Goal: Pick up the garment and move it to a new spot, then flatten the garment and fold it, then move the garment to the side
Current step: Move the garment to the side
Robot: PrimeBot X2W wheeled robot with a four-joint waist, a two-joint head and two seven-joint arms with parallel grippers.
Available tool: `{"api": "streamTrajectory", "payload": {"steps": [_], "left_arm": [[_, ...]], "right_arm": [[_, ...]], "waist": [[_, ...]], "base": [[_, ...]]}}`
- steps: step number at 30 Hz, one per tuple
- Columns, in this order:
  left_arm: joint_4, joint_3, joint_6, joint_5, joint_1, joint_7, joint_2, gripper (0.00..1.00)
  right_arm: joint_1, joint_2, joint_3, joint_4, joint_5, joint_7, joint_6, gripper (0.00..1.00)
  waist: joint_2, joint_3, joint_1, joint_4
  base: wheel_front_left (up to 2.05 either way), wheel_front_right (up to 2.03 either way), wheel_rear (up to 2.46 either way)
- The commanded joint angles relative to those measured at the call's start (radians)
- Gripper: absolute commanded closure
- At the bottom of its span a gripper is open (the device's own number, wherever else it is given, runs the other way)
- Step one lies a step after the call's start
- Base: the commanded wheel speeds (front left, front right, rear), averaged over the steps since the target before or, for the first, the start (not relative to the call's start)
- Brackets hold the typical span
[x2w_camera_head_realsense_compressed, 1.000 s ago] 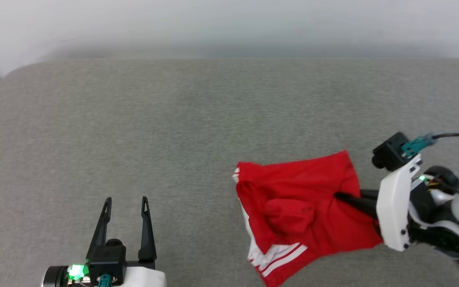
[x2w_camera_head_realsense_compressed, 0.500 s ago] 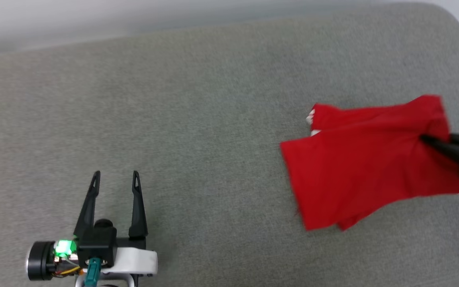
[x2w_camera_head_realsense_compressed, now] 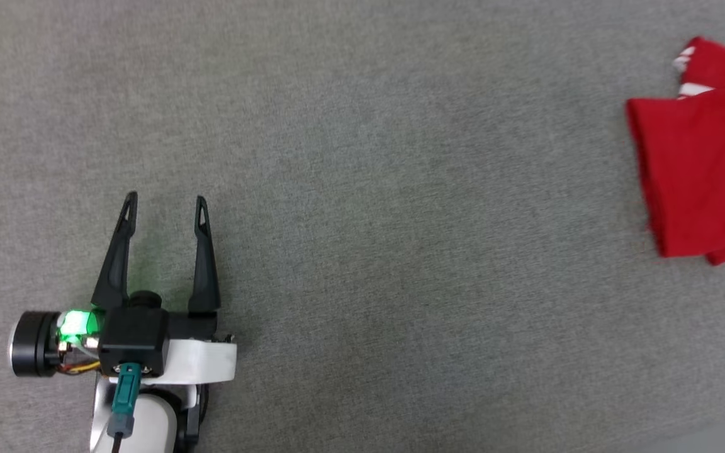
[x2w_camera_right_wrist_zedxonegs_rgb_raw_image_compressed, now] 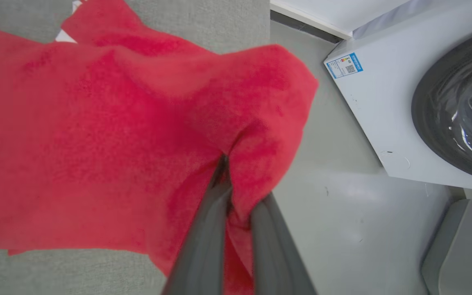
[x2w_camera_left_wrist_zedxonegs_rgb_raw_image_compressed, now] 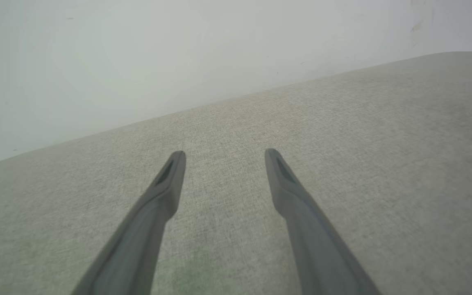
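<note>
The red garment [x2w_camera_head_realsense_compressed: 702,163] shows at the right edge of the head view, part of it cut off, with a bit of white striped trim at its top. In the right wrist view my right gripper [x2w_camera_right_wrist_zedxonegs_rgb_raw_image_compressed: 224,162] is shut on a fold of the garment [x2w_camera_right_wrist_zedxonegs_rgb_raw_image_compressed: 96,135], which hangs out past the edge of the grey cushion [x2w_camera_right_wrist_zedxonegs_rgb_raw_image_compressed: 203,20]. My left gripper [x2w_camera_head_realsense_compressed: 164,207] stands open at the lower left over the cushion [x2w_camera_head_realsense_compressed: 362,189], far from the cloth, with nothing between its fingers [x2w_camera_left_wrist_zedxonegs_rgb_raw_image_compressed: 170,180].
A white front-loading washing machine [x2w_camera_right_wrist_zedxonegs_rgb_raw_image_compressed: 416,106] stands on the pale floor [x2w_camera_right_wrist_zedxonegs_rgb_raw_image_compressed: 342,205] beside the cushion. A grey bin corner [x2w_camera_right_wrist_zedxonegs_rgb_raw_image_compressed: 461,250] sits at the lower right. A pale wall [x2w_camera_left_wrist_zedxonegs_rgb_raw_image_compressed: 178,53] rises behind the cushion's far edge.
The head camera has swung down, so the whole picture shifted. The garment has been drawn rightward in the right gripper and now hangs unbunched.
</note>
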Motion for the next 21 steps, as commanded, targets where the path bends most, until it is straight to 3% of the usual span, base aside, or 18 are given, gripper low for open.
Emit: {"api": "streamTrajectory", "payload": {"steps": [1, 12, 13, 14, 15, 21], "left_arm": [[-0.008, -0.003, -0.003, 0.004, -0.020, -0.002, 0.005, 0.00], [-0.050, -0.026, 0.036, 0.001, -0.031, -0.002, 0.024, 0.00], [-0.048, -0.028, 0.040, -0.001, -0.028, -0.002, 0.023, 0.00], [-0.045, -0.031, 0.042, -0.004, -0.025, -0.002, 0.021, 0.00], [-0.044, -0.034, 0.046, -0.004, -0.022, -0.002, 0.019, 0.00], [-0.030, -0.050, 0.061, -0.015, 0.003, -0.002, 0.005, 0.00]], "right_arm": [[-0.028, -0.005, -0.011, 0.028, -0.025, -0.013, -0.001, 1.00], [-0.098, 0.091, -0.081, 0.232, -0.112, -0.058, -0.001, 1.00], [-0.102, 0.099, -0.088, 0.251, -0.119, -0.058, -0.001, 0.78], [-0.104, 0.104, -0.092, 0.269, -0.132, -0.059, -0.001, 0.11], [-0.106, 0.107, -0.089, 0.283, -0.152, -0.063, -0.001, 0.00], [-0.121, 0.138, -0.103, 0.306, -0.245, -0.165, -0.001, 0.00]], "waist": [[-0.0001, 0.044, -0.0002, 0.016], [-0.0001, 0.096, -0.0002, 0.032], [-0.0001, 0.090, -0.0002, 0.032], [-0.0001, 0.081, -0.0002, 0.033], [-0.0001, 0.070, -0.0002, 0.034], [-0.0001, -0.017, -0.0002, 0.044]], "base": [[0.00, 0.00, 0.00], [0.00, 0.00, 0.00], [0.00, 0.00, 0.00], [0.00, 0.00, 0.00], [0.00, 0.00, 0.00], [0.00, 0.00, 0.00]]}}
